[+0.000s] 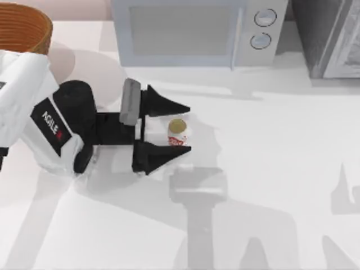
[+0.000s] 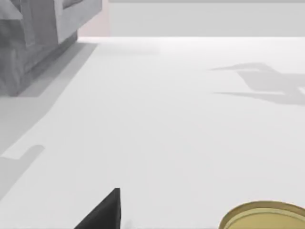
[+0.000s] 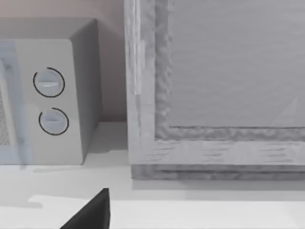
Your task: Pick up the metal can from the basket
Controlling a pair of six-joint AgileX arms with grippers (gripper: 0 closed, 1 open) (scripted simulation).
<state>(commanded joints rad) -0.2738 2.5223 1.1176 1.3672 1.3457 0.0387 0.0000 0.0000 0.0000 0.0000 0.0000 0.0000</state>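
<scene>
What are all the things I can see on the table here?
metal can: one, white label with red marks, gold-tan top, standing on the table between the left gripper's fingers.
basket: one, orange-brown wicker, far left corner of the table.
microwave: one, pale grey with two round dials, at the back of the table.
cabinet: one, grey, at the back right.
table: one, white.
left gripper: one, black fingers, open around the can.
right gripper: one black fingertip in the right wrist view.
</scene>
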